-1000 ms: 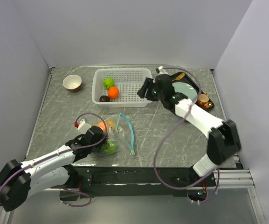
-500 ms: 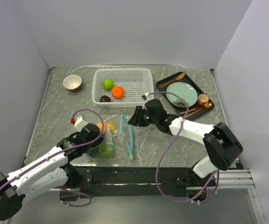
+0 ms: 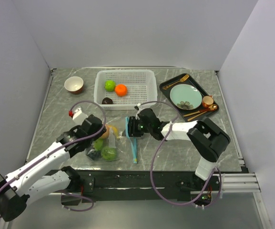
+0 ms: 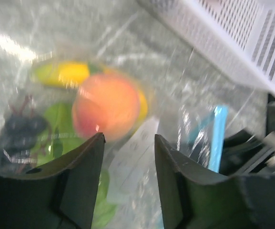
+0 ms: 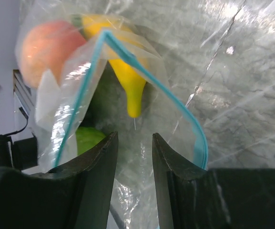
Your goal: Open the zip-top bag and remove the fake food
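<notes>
The zip-top bag (image 3: pixel 109 145) lies at the table's near middle, its teal zip strip (image 3: pixel 131 139) parted into an open mouth (image 5: pixel 142 71). Inside are fake food pieces: a peach (image 4: pixel 106 107), a yellow banana (image 5: pixel 123 71), green fruit (image 5: pixel 87 138) and dark grapes (image 4: pixel 20 126). My left gripper (image 3: pixel 99 130) is open just over the bag's far left side, its fingers (image 4: pixel 87 162) astride a white label by the peach. My right gripper (image 3: pixel 130 128) is open at the bag's mouth (image 5: pixel 135 138), fingertips just inside the teal rim.
A white perforated basket (image 3: pixel 142 93) stands behind the bag with an orange (image 3: pixel 121 89), a green fruit (image 3: pixel 109 85) and a dark piece (image 3: pixel 107 100). A small bowl (image 3: pixel 74 84) is at back left. A black tray (image 3: pixel 168 87) with pale-green plate, cup and cutlery is at back right.
My right gripper has come from the basket's right side down and left to the bag's mouth. My left gripper has shifted up over the bag's far side. The mouth looks narrower from above.
</notes>
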Controlling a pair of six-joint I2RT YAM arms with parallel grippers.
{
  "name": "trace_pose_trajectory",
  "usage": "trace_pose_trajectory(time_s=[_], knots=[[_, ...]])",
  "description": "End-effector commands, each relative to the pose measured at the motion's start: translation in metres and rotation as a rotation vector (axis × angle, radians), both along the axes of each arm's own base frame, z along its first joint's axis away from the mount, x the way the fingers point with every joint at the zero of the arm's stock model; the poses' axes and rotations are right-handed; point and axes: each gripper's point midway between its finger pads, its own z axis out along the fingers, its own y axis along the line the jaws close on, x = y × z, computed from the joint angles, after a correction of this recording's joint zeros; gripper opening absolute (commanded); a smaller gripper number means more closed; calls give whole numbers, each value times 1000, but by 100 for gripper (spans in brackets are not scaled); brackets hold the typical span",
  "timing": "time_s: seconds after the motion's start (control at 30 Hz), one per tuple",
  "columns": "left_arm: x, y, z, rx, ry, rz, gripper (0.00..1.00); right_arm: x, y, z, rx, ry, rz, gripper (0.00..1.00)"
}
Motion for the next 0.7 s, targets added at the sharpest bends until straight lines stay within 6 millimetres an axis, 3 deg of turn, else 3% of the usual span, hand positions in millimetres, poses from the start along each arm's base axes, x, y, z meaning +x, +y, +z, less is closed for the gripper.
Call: trace_pose_trajectory(time_s=[0.0, 0.23, 0.67], knots=[[28, 18, 22, 90, -55, 67, 47, 6, 25, 18, 83, -48, 22, 42], [37, 23, -9, 113, 1, 84, 34, 6, 32, 11, 77, -53, 14, 54], [30, 22, -72, 126, 112, 83, 22, 10, 40, -3, 34, -63, -18, 59]])
